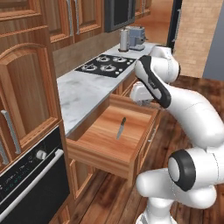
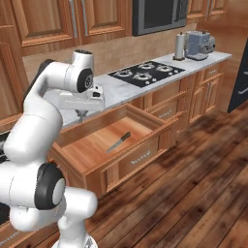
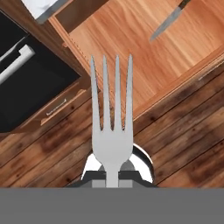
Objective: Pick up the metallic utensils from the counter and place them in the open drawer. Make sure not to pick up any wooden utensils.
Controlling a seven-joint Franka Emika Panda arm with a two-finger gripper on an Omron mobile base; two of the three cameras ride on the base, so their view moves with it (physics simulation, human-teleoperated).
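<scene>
My gripper [image 3: 112, 175] is shut on the handle of the all-silver fork [image 3: 111, 131], whose tines point away from the hand. The hand hangs over the left end of the open drawer [image 2: 135, 160], and my gripper [image 2: 81, 114] sits higher than the marble edge. The knife [image 1: 121, 127], with its silver blade and dark handle, lies flat on the drawer's light-brown floor [image 1: 98, 135]; the knife [image 2: 118, 142] is near the middle, apart from the gripper. From the hand, the knife [image 3: 168, 24] is at the upper right inside the drawer [image 3: 127, 48]. The wooden utensils are out of view.
A marble top [image 1: 81, 94] with a black cooktop [image 1: 105, 64] runs above the drawer. A paper towel roll [image 1: 124, 40] and a grey appliance [image 1: 137, 37] stand at its far end. A black oven [image 1: 30, 175] sits left of the drawer. Wood floor [image 2: 184, 193] lies in front.
</scene>
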